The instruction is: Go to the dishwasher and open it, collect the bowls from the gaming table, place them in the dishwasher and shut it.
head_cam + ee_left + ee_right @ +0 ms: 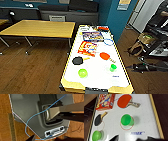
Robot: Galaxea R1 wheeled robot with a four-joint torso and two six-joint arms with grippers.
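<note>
The gaming table [98, 75] stands lengthwise just in front of me, with a white top and yellow sides. Two green bowls rest on its near end: one at the left [82, 73] beside a black paddle, and a smaller-looking one at the right [113, 67]. In the right wrist view the right bowl [127, 120] lies upright over a red circle, and the other bowl [96, 135] is near the table's edge. My right gripper [132, 139] hovers open above the table, short of the bowls. My left gripper [48, 138] hangs open over my own grey base. The dishwasher is out of view.
A red paddle [105, 55], a black paddle [77, 60], two game boxes [87, 48] and a blue ring [108, 42] share the tabletop. A wooden table [40, 28] stands to the left. Bags and gear [140, 45] clutter the floor at right.
</note>
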